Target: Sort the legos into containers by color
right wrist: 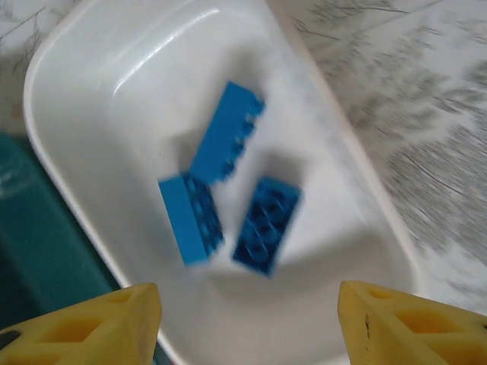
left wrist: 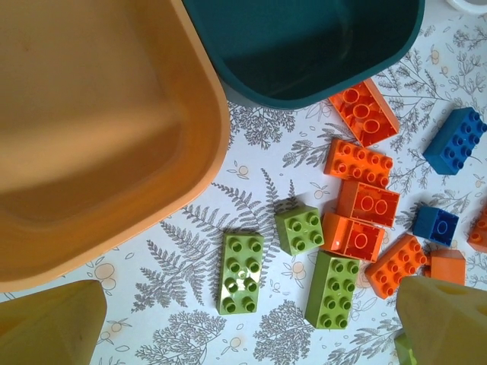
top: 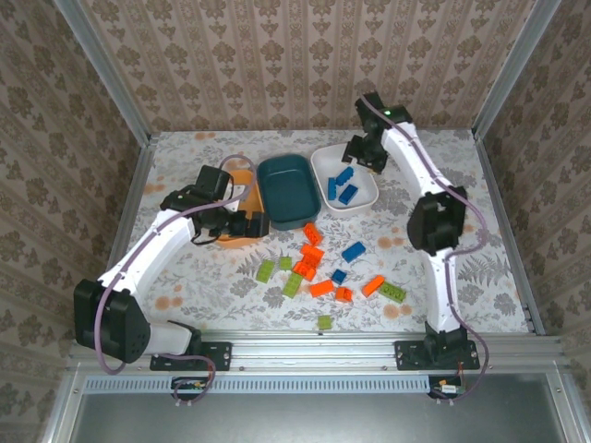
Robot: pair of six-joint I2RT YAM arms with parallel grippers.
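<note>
The left tool (left wrist: 251, 285) hangs open and empty, well above the bench (top: 185, 157) by the orange dish, its 2 fingers (left wrist: 49, 323) spread wide around a crowd of loose legos. 3 lime bricks (left wrist: 242, 272) lie between them, and the orange bricks (left wrist: 359, 237) just beyond touch one another and crowd against 2 of the lime ones. That packing is the main hazard. I judge that closing here may catch 2 bricks of different colours, or skid a neighbour away across the bench. The orange dish (left wrist: 213, 144), empty where seen, sits just beside the left finger, so a straight descent may strike its rim and shove it into the teal dish (left wrist: 319, 90) right next to it.

The right tool (right wrist: 249, 287) is also open and empty. It is above the white dish (right wrist: 137, 68) toward the far right corner, where 3 blue bricks (right wrist: 226, 131) lie. More blue pieces (left wrist: 455, 140) wait in the same heap toward the near edge, so both arms may converge there and collide.
</note>
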